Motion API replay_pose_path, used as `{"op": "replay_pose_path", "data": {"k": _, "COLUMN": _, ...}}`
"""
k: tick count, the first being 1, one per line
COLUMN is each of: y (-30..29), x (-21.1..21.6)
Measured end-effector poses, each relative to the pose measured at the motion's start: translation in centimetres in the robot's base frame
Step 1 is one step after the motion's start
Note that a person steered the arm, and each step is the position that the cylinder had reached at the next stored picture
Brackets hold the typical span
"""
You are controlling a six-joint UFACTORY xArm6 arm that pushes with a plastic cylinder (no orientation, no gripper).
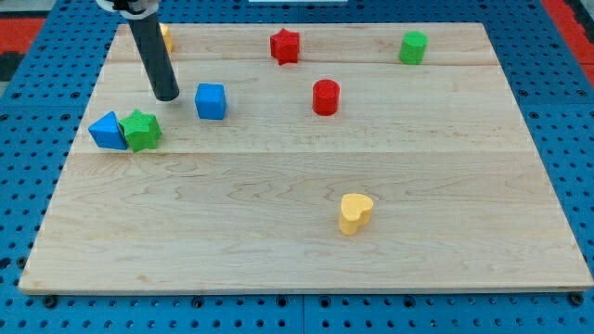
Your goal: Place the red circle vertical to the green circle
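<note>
My tip [167, 95] rests on the wooden table [278, 250] toward ten o'clock from the centre, just beside the blue cube [211, 101], which sits at its three o'clock with a small gap between them. No pincer shows anywhere on the rod (it is a bare dark rod), so I cannot tell any clenched or released state.

The red circle [326, 96] stands a little toward twelve o'clock from the table's centre, well apart from my tip. The green circle [413, 46] is at its two o'clock, near the view's top edge. The red star [285, 45] lies at eleven o'clock from the red circle.

At seven o'clock from my tip, the green star [141, 130] touches the blue triangle [109, 131]. A yellow block [164, 37] peeks out behind the rod, its shape hidden. The yellow heart [355, 212] sits alone toward five o'clock.
</note>
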State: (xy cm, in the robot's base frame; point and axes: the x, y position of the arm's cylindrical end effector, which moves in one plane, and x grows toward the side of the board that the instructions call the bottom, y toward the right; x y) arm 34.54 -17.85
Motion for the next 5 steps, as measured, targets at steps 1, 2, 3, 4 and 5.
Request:
{"op": "replay_pose_path", "data": {"k": 1, "y": 0.0, "x": 0.0}}
{"op": "replay_pose_path", "data": {"k": 2, "y": -2.3, "x": -2.3}}
{"op": "replay_pose_path", "data": {"k": 3, "y": -0.5, "x": -6.3}}
{"op": "replay_pose_path", "data": {"k": 4, "y": 4.6, "x": -5.9}}
{"op": "replay_pose_path", "data": {"k": 5, "y": 15.7, "x": -3.6}}
